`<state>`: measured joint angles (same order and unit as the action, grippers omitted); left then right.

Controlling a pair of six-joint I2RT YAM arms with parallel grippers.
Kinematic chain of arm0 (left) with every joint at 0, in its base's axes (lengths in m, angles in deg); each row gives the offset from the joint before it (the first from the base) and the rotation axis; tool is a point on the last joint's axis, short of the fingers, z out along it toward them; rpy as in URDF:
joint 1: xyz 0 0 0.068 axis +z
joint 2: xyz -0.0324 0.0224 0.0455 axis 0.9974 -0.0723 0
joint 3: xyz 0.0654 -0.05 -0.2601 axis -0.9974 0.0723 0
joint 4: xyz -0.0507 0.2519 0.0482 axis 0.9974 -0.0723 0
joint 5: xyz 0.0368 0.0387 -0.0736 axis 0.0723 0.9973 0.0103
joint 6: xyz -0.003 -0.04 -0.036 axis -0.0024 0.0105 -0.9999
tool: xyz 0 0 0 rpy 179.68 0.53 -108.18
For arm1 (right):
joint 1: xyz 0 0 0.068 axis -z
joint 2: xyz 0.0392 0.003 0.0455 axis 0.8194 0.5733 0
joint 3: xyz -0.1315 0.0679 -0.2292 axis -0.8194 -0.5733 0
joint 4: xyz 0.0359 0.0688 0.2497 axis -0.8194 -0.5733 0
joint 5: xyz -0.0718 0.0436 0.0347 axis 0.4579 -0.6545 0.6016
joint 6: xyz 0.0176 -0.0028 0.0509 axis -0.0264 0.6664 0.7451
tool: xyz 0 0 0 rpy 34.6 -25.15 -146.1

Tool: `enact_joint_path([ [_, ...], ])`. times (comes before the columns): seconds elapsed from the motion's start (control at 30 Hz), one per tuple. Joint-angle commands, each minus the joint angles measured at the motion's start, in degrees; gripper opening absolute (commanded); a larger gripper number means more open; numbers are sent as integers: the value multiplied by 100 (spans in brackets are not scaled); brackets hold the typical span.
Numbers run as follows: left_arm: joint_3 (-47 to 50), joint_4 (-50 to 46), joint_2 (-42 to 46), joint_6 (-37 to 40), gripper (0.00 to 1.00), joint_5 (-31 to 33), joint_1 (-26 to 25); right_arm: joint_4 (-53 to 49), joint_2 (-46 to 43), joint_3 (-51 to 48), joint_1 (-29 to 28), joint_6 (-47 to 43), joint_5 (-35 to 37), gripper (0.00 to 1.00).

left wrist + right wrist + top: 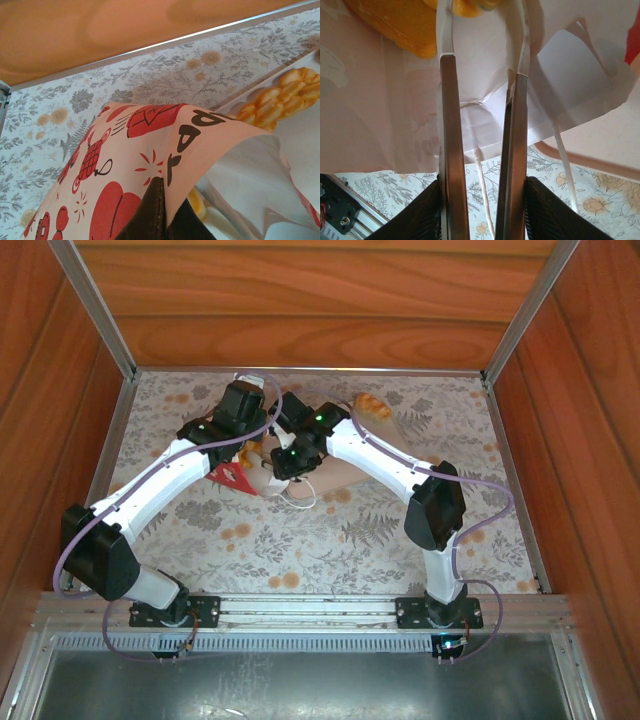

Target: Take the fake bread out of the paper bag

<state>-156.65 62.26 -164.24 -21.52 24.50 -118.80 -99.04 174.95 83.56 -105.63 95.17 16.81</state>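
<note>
- My left jaws are pressing together on the rim of the paper bag, holding its mouth up off the floral table.
- My right jaws are reaching inside, standing slightly apart. Whether they are gripping anything I cannot tell.
- A glossy orange bread is lying at 11 o'clock of them.
- A braided loaf is already lying on the beige tray, at 2 o'clock of the bag, so I judge the task partly done.
- The paper is looking thin and creased, the bread hard and shiny.

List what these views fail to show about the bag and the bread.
- Top external: the mouth and contents of the paper bag, partly hidden under the arms.
- Right wrist: whether the right gripper holds a fake bread; the jaws' tips run off the top edge.
- Left wrist: how many pieces are inside; the bag's printed wall covers them.
</note>
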Motion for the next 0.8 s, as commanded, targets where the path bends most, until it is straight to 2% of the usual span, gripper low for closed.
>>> enact_joint_path([
  [0.0, -174, 56, 250, -78, 0, -73, 48, 262, -130, -47, -32, 44, 291, 45],
  [0.2, -179, 75, 264, -104, 0, -175, 45, 518, -51, -11, -33, -39, 339, 45],
  [0.5, -139, 118, 299, -146, 0, -211, 56, 568, 67, 137, -39, -66, 272, 32],
  [0.77, -44, 206, 284, -295, 0, -58, 87, 647, -433, -138, -86, -42, 199, 19],
])
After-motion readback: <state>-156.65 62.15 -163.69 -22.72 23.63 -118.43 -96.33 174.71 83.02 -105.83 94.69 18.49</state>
